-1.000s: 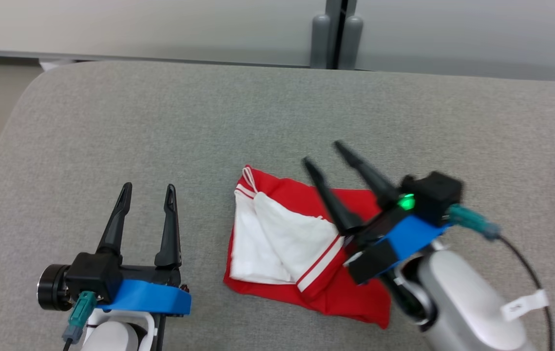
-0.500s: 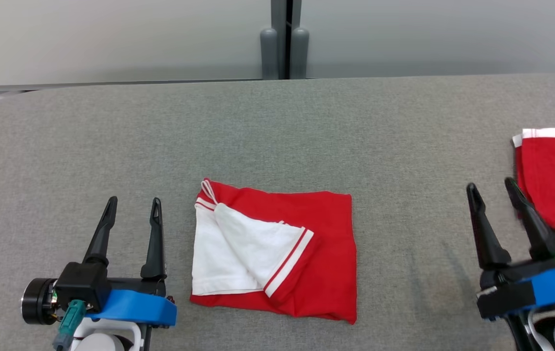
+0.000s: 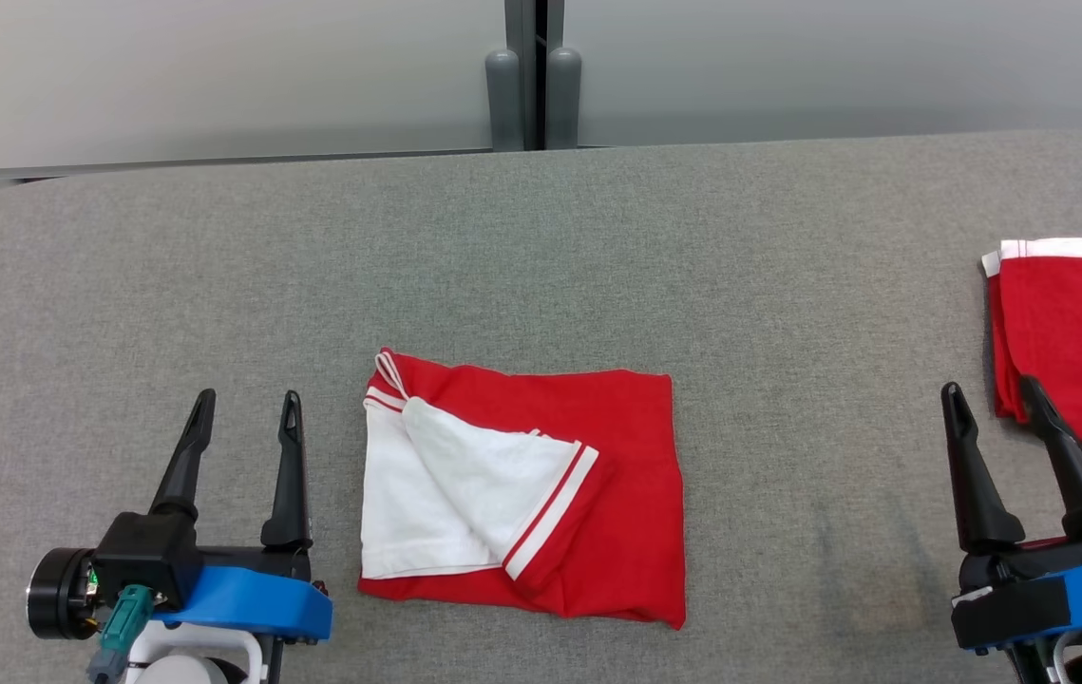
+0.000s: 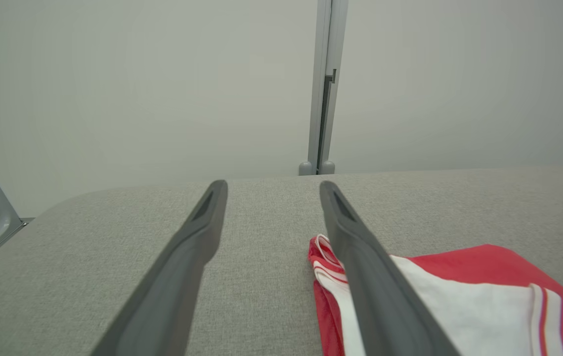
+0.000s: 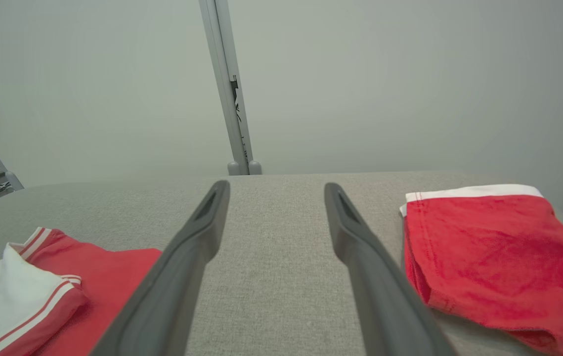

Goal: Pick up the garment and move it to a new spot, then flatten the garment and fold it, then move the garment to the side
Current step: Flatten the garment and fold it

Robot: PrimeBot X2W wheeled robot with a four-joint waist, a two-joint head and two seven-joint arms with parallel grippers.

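Note:
A folded red and white garment (image 3: 541,494) lies flat on the grey table (image 3: 541,247), near the front middle; its white sleeve with red stripes rests on top. It also shows at the lower right in the left wrist view as the garment (image 4: 489,291), and at the lower left in the right wrist view as the garment (image 5: 64,282). My left gripper (image 3: 246,399) stands open just left of it, holding nothing. Well to the right of it, my right gripper (image 3: 992,389) is open and empty too.
A second folded red garment (image 3: 1072,332) with a white hem lies at the table's right edge, just beyond my right gripper; the right wrist view shows this second garment (image 5: 489,257) too. A grey post (image 3: 526,76) stands behind the table's far edge against a pale wall.
My right gripper has pulled off the garment and swung far to the right, open. The head camera has turned, bringing more of the second garment into view. The left gripper has kept still.

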